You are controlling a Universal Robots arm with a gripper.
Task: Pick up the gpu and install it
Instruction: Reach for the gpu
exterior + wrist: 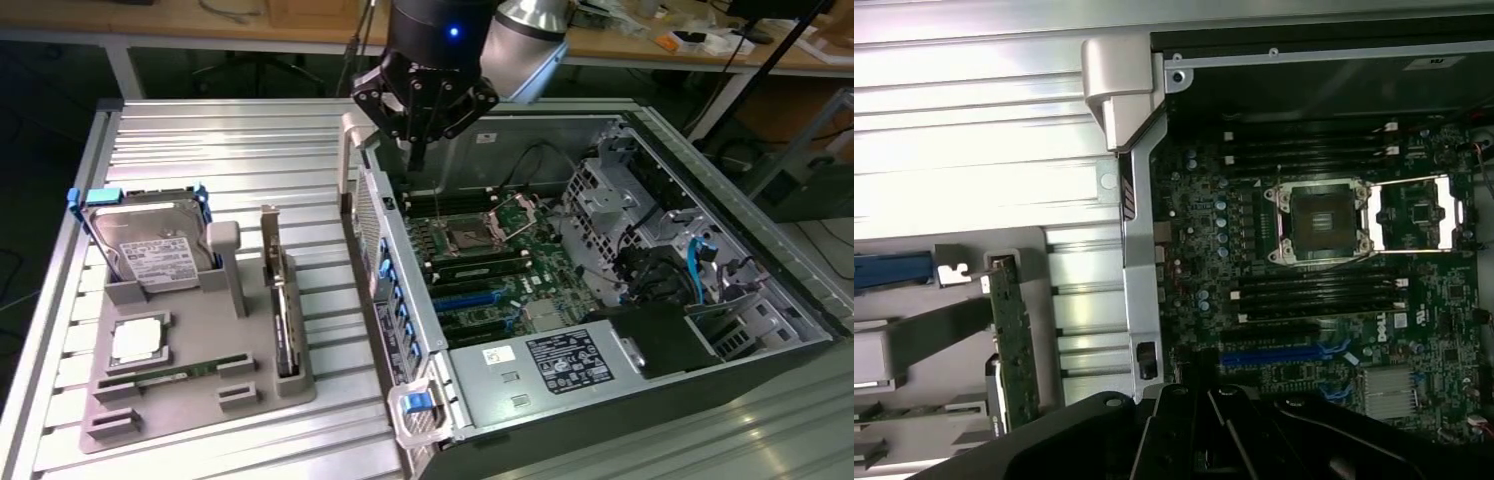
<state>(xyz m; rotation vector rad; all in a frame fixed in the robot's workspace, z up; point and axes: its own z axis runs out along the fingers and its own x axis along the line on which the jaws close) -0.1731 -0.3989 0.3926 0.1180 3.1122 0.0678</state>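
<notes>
The gpu [280,300] stands on edge in a slot of the grey holder tray [200,400], at the exterior view's left of the open computer case [400,330]. Its silvery bracket points away from the front. In the wrist view the gpu [1014,340] shows as a thin green-edged card. My gripper [416,160] hangs above the case's far corner, over the motherboard [494,260], well apart from the gpu. Its fingers are shut with nothing between them. The gripper's dark body [1204,420] is seen over the blue expansion slots [1284,353].
A hard drive [147,245] with blue rails stands upright in the tray, with a processor [138,340] and a memory stick [174,375] lying nearby. Inside the case are the CPU socket [477,237], drive cages [607,195] and power supply [567,365]. The ribbed table [214,150] lies behind the tray.
</notes>
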